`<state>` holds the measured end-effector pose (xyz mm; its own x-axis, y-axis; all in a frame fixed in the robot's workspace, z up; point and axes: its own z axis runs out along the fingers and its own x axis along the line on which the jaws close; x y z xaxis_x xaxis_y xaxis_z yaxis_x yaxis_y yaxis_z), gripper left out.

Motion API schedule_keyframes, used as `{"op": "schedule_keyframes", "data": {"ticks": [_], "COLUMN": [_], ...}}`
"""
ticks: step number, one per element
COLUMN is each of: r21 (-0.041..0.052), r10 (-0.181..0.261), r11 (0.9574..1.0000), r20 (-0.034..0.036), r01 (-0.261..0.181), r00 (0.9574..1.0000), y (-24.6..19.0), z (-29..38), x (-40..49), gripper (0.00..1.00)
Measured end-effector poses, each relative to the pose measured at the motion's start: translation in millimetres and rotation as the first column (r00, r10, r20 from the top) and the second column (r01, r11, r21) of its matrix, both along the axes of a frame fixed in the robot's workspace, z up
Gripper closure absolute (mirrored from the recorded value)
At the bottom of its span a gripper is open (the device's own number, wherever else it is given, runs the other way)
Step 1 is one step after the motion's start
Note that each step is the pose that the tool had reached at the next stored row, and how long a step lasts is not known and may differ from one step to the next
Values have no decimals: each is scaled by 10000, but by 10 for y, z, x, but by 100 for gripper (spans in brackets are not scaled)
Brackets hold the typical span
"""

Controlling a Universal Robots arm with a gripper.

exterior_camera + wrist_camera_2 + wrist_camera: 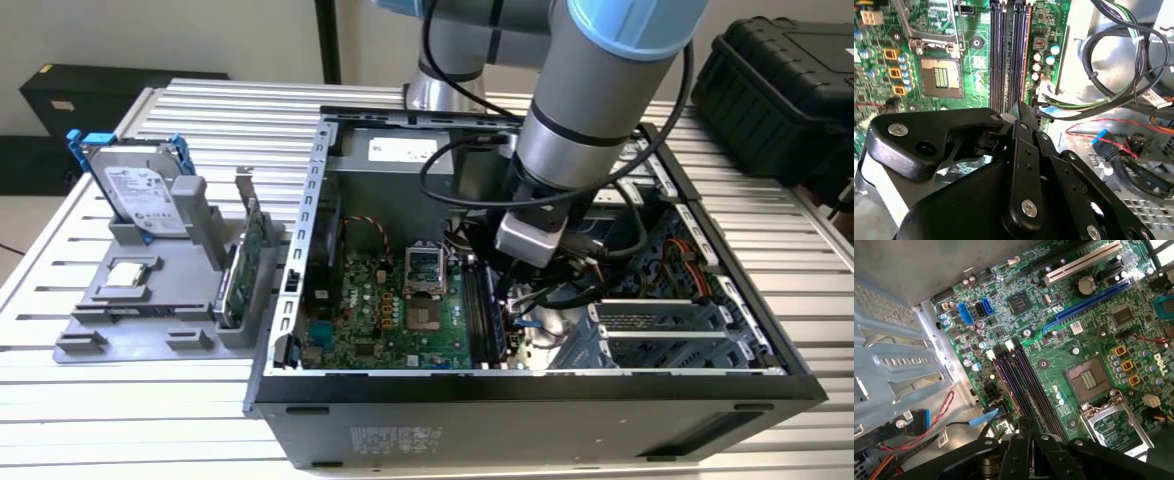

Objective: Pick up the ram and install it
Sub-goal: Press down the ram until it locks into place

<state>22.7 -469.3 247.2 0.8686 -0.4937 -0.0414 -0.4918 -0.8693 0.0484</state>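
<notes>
My gripper [514, 270] reaches down into the open computer case [534, 400], over the motherboard [380, 300]. In both wrist views its black fingers [1024, 130] are drawn together, and the gripper [1016, 111] [1023, 422] hangs just above one end of the long dark memory slots [1009, 50] [1026, 385]. Whether anything sits between the tips is hidden by the fingers themselves. The outermost slot, on the drive-cage side, has a memory stick in it; the others look bare along their visible length. I take that stick for the ram.
The empty processor socket [941, 77] lies beside the slots. Looped cables [1114, 65] and a metal drive cage [667, 335] crowd the exterior view's right. Outside the case, a grey holder [134, 300] carries a hard drive [134, 190] and a green card [230, 285].
</notes>
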Motion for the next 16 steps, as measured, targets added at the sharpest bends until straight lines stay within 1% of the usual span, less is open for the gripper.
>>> {"op": "schedule_keyframes", "data": {"ticks": [3,5,7,10,12,16], "r21": [1,1,0,0,0,-1], "r10": [-434,-708,-997,-1395,-1651,-2132], "r11": [9991,9975,9950,9902,9863,9770], "r20": [0,0,0,0,0,0], "r01": [434,708,997,1395,1651,2132], "r00": [9991,9975,9950,9902,9863,9770], "y": [0,0,0,0,0,0], "z": [-2,-3,-5,-7,-8,-10], "x": [0,0,-1,-1,-2,-4], "gripper": [100,100,100,100,100,100]}}
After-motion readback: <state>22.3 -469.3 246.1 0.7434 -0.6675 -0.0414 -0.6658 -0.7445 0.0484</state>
